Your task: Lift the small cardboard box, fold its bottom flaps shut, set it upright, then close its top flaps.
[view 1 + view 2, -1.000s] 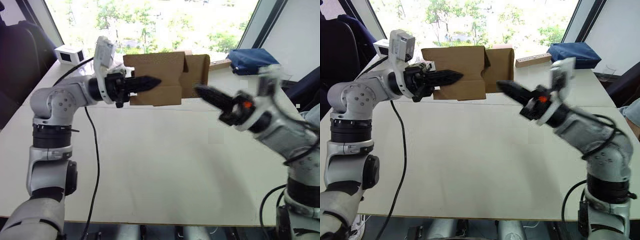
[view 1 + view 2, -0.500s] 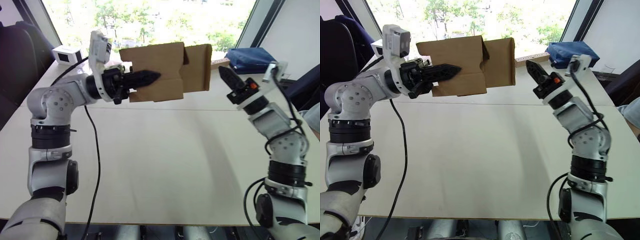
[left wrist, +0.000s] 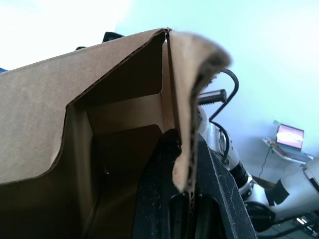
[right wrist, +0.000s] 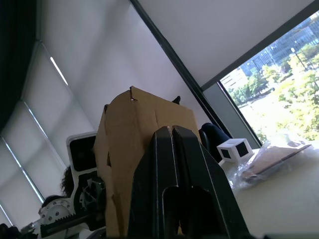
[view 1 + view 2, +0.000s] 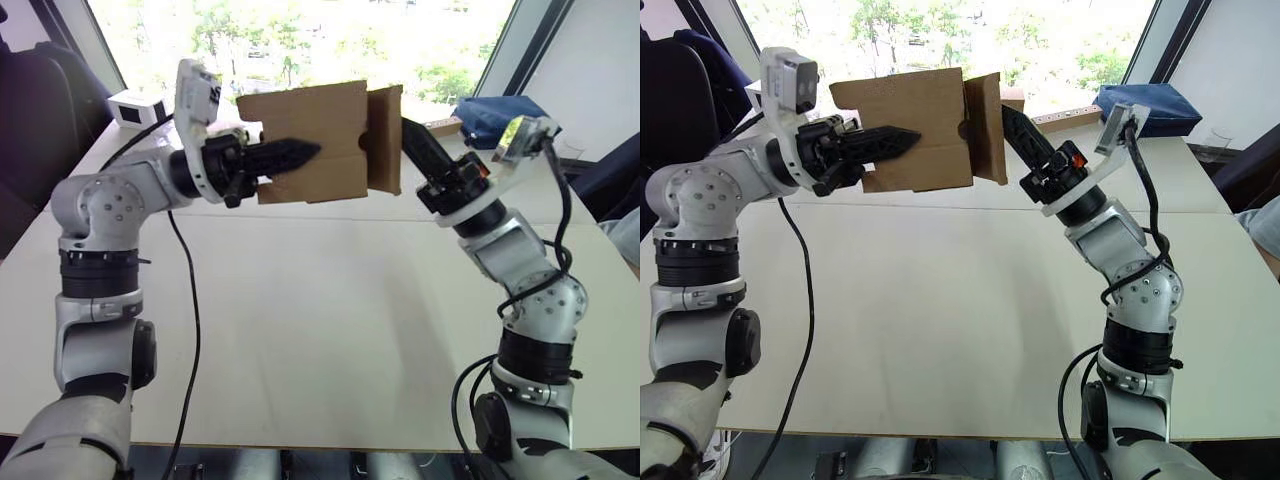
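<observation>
We hold the box (image 5: 310, 145) in the air above the far half of the table (image 5: 330, 320), its long axis running sideways between our two arms. Taking the box as our landmark: the left gripper (image 5: 300, 153) comes in from its left end, clamped on the wall there, one black finger lying along the near face and the other inside, as the left wrist view shows with the cardboard edge pinched between them. At the box's right end one flap (image 5: 384, 138) stands swung outward, edge-on to us, not yet folded across the opening.

The right gripper (image 5: 415, 145) sits just to the right of that flap, fingers pressed together with nothing between them, tip at or very near the flap's outer face; we cannot tell if it touches. In the right wrist view the flap rises directly ahead of the closed fingers.

So the flap lies leftward of the right gripper, between it and the box body, and the right arm is the free one. We judge this to be the flap-folding step: a leftward push should swing the flap shut against the open end, while the left grip must brace against it.

Beyond the box's left end, a white box (image 5: 138, 108) sits on the table's far corner; beyond its right end, a blue bundle (image 5: 500, 118).
</observation>
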{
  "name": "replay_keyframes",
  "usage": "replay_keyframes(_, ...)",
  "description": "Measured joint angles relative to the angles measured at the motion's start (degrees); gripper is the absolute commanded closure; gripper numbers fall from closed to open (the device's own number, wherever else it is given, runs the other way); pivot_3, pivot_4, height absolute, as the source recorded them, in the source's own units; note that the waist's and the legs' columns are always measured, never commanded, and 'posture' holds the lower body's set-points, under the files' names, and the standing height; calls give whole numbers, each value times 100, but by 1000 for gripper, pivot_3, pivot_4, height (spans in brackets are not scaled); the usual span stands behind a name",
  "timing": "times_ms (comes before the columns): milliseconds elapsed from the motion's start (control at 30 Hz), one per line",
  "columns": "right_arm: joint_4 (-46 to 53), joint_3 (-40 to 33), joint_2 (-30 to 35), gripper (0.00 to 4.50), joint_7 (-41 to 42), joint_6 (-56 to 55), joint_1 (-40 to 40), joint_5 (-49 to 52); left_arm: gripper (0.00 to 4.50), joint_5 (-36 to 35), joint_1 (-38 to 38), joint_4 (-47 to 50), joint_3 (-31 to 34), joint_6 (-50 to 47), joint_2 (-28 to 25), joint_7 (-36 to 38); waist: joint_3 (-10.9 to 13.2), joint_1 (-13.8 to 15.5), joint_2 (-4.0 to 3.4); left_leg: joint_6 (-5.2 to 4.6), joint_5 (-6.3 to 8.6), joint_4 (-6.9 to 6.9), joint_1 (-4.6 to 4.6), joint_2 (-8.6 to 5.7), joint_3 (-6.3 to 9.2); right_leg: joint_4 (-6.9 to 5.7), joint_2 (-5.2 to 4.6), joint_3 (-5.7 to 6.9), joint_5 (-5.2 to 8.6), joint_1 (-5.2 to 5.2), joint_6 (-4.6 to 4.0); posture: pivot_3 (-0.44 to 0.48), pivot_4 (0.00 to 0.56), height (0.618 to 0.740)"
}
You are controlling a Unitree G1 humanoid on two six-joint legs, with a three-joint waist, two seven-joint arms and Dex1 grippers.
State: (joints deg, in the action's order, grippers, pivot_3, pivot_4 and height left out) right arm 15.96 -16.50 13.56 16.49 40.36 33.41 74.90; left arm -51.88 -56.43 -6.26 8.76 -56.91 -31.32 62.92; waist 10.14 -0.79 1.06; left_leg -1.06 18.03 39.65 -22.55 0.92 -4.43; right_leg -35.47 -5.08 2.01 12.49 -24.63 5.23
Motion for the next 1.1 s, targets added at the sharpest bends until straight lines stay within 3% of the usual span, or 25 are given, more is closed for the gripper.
replay_keyframes(67,7,50,-108,4471,-67,-8,-17,41,4500,0,0,-25,0,3,5,0,0,-2,0,0,0,0,0,0,0,0,0,0,0,0,0,0,150,740)
replay_keyframes(167,18,105,-233,3775,-118,-74,-90,67,4500,-5,0,-36,0,3,13,4,0,-2,0,0,0,-1,0,0,0,1,1,0,0,0,0,0,150,740)
replay_keyframes(300,19,155,-415,2303,-215,-170,-185,112,4500,-83,0,-18,0,-2,13,6,0,-2,-1,0,0,-1,0,0,0,1,0,0,0,0,0,0,150,740)
replay_keyframes(700,257,227,-803,2303,-490,-402,-346,525,4500,-119,0,-20,0,6,11,-62,1,-6,-1,0,0,-3,0,0,1,1,1,0,0,-1,0,0,150,740)
replay_keyframes(1100,463,327,-747,2303,-587,-495,-474,582,4500,-119,0,-31,3,8,41,-89,1,-4,-1,0,0,-4,0,0,1,2,1,0,0,-1,0,0,150,740)
